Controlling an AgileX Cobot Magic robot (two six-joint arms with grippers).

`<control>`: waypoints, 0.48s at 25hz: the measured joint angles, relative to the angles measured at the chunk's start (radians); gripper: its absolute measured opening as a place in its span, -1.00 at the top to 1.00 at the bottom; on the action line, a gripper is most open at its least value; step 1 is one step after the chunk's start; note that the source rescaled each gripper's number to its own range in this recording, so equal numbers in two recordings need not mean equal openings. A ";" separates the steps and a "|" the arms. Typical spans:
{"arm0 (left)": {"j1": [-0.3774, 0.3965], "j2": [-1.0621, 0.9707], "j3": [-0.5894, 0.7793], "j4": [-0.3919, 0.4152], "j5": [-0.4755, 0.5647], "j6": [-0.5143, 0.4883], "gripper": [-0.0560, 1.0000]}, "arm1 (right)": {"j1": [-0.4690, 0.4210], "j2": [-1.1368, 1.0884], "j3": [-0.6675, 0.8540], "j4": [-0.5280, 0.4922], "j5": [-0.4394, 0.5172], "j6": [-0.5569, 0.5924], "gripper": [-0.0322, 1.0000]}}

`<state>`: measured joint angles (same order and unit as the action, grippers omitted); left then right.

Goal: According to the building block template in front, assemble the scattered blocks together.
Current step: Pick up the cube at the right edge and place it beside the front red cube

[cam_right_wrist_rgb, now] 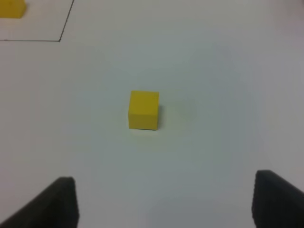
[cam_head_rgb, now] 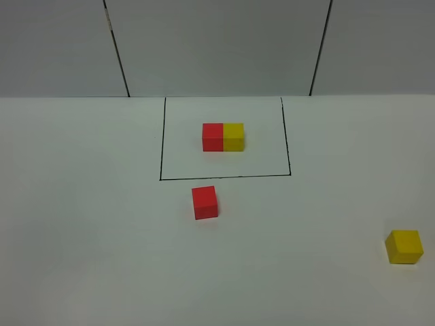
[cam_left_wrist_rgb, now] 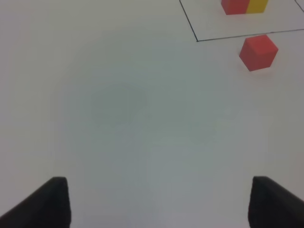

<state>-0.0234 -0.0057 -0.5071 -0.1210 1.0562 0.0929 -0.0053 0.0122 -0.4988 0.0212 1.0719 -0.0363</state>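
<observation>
Step in hand, at a guess: reaching for a first loose cube, with nothing gripped yet. Left fingers (cam_left_wrist_rgb: 47,204) spread wide and empty over bare counter (cam_head_rgb: 81,238), with the red cube (cam_head_rgb: 204,202) ahead and off to one side. Right fingers (cam_right_wrist_rgb: 52,204) likewise wide and empty, with the yellow cube (cam_right_wrist_rgb: 143,110) ahead, roughly centred between them.

Red cube just outside the near line of the black frame (cam_head_rgb: 161,149). Yellow cube well apart from it, near the right edge of the high view. Template (cam_head_rgb: 223,136) inside the frame: red left, yellow right, faces touching.

To do it well:
- Turn the wrist to meet flat faces, not corners, given each cube's slight skew.
- Come straight down and close gently.
- Set yellow flush against red's right face.

No containers in view. Only the drawn frame, enclosing the template pair and nothing else.
</observation>
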 joint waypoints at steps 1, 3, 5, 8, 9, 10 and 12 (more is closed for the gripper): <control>0.000 0.000 0.000 0.000 0.000 0.000 -0.63 | 0.000 0.000 0.000 0.000 0.000 0.000 -0.13; 0.000 0.000 0.000 0.000 0.000 0.000 -0.63 | 0.000 0.000 0.000 0.000 0.000 0.000 -0.13; 0.000 0.000 0.000 0.000 0.000 0.000 -0.63 | 0.000 0.000 0.000 0.000 0.000 0.000 -0.13; 0.000 0.000 0.000 0.000 0.000 -0.002 -0.63 | 0.000 0.000 0.000 0.000 0.000 0.000 -0.13; 0.000 0.000 0.000 0.000 0.000 -0.003 -0.63 | 0.000 0.000 0.000 0.000 0.000 0.000 -0.13; 0.000 0.000 0.000 0.000 0.000 -0.003 -0.63 | 0.000 0.000 0.000 0.000 0.000 0.000 -0.13; 0.000 0.000 0.000 0.000 0.000 -0.003 -0.63 | 0.000 0.000 0.000 0.000 0.000 0.000 -0.13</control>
<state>-0.0234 -0.0057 -0.5071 -0.1210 1.0560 0.0903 -0.0053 0.0122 -0.4988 0.0212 1.0719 -0.0363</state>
